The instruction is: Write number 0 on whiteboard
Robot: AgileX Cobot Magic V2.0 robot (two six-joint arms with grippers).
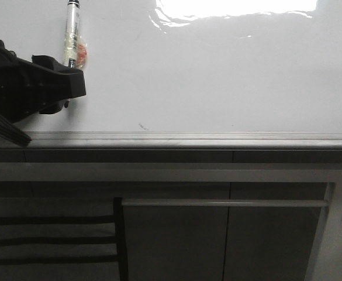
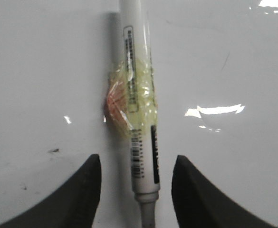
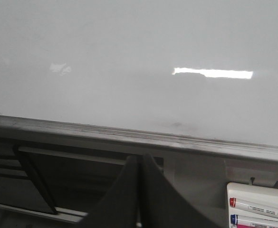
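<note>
The whiteboard is glossy white with glare at the top and a grey edge strip. No number 0 shows on it in any view. A white marker, wrapped in yellowish tape with an orange patch, lies on the board at the upper left. My left gripper is open just below it. In the left wrist view the marker lies between the spread fingers of the left gripper, which do not touch it. My right gripper is shut and empty, below the board's edge strip.
A tiny dark smudge sits near the board's lower edge. Grey cabinet panels and dark slats lie below the board. A box of spare markers shows in the right wrist view.
</note>
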